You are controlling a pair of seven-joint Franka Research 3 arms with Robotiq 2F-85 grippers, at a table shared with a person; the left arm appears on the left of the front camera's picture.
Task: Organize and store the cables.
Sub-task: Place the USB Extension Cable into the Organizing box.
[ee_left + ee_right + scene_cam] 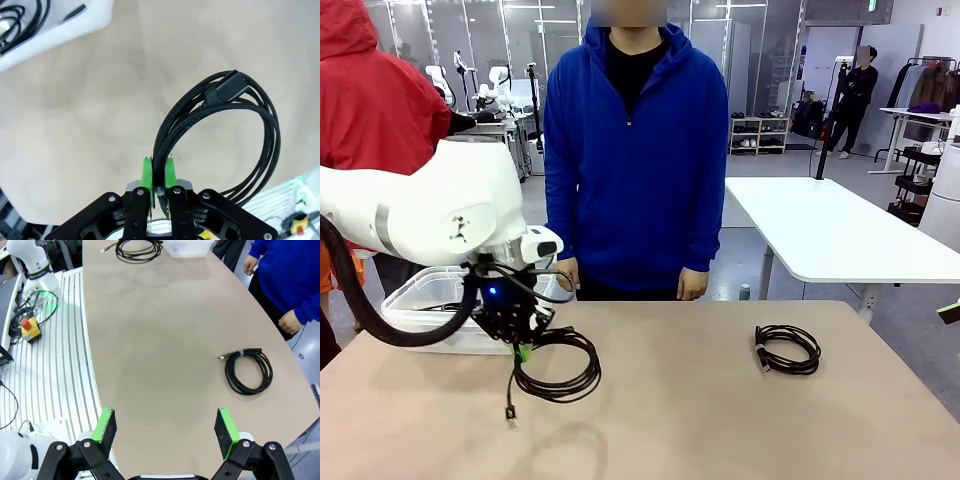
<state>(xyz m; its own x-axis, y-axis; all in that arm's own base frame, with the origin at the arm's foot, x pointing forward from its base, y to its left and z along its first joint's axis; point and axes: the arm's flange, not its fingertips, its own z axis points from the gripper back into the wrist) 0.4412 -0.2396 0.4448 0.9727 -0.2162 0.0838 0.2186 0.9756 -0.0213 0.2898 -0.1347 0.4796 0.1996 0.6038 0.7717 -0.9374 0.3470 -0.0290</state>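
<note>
Left gripper [159, 172] clamps cable coil [220, 115]: wrist view shows strands pinched, front view a loose end dangling below. Right gripper [167, 427] gapes, second cable [248, 371] ahead. Beige table [700, 420], white bin [420, 310] beside left gripper.

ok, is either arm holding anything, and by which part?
Left gripper is shut on a coiled black cable, pinching the loop's bundled strands between its green fingers. Right gripper is open, holding nothing.

- The left gripper [524, 346] pinches a coiled thin black cable [562, 374] over the beige tabletop [680, 425].
- A second black cable coil [787, 349] lies well apart, rightward.
</note>
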